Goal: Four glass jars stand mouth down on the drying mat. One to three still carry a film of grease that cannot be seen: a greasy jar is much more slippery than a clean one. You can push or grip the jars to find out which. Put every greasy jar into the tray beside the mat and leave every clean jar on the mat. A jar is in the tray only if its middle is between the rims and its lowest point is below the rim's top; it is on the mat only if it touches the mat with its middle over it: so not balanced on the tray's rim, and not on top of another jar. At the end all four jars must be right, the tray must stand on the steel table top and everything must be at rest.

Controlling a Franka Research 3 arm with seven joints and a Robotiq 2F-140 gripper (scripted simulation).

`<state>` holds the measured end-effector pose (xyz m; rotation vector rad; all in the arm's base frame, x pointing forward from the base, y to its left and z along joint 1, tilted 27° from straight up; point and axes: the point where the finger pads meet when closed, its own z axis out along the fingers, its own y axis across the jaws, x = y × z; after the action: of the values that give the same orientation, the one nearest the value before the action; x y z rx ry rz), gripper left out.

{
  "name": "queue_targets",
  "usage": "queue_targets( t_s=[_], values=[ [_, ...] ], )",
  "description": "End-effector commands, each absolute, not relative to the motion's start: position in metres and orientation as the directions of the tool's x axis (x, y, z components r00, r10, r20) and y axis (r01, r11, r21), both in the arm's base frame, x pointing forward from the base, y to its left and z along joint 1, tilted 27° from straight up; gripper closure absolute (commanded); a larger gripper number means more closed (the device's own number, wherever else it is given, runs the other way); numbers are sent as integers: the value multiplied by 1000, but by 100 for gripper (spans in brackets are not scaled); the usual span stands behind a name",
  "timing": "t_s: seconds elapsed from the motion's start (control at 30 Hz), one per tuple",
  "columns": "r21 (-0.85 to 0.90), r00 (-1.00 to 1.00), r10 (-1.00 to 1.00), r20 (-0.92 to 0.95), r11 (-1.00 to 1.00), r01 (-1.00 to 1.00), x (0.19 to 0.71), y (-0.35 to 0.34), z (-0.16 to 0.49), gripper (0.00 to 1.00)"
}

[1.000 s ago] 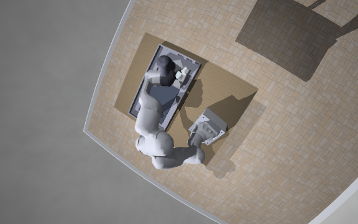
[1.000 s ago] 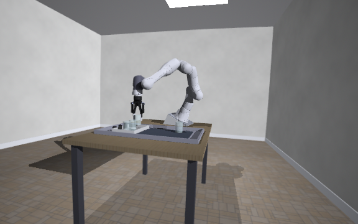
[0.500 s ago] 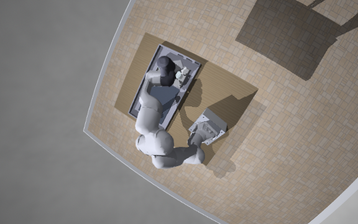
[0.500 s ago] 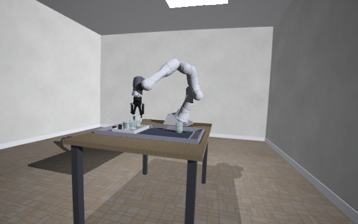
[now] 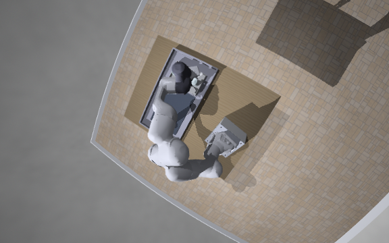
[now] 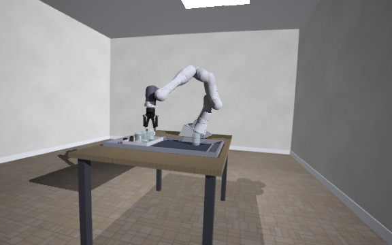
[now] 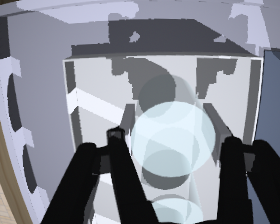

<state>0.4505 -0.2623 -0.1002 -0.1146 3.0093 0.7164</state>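
One clear glass jar (image 7: 172, 143) is clamped between your black fingers, its axis upright and in line with them, hanging directly over the shallow white tray (image 7: 244, 110). The move you need is therefore straight down. Two more jars (image 6: 141, 136) seem to stand in that tray, though they blur together. A fourth jar (image 6: 196, 139) stands alone on the dark drying mat (image 6: 179, 144), well apart.

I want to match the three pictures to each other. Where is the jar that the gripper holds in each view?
Top: the held jar is a pale spot just right of the dark wrist, over the tray.
Exterior: it hangs between the fingers of the gripper, above the jars in the tray.
Wrist: a pale round shape at the middle, between the black fingers.
Shared landmark: the tray.
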Motion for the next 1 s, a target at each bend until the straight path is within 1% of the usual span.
queue_targets(
  t_s=[0.0, 0.17, 0.2, 0.83, 0.97],
  values=[
    [441, -996, -63, -70, 893, -88, 453, -263, -104, 100],
    [441, -996, -63, -70, 893, -88, 453, -263, -104, 100],
    [441, -996, -63, -70, 893, -88, 453, -263, -104, 0],
    [441, -996, -63, -70, 893, -88, 453, -263, -104, 0],
    [441, -996, -63, -70, 893, -88, 452, -270, -89, 0]
  ],
)
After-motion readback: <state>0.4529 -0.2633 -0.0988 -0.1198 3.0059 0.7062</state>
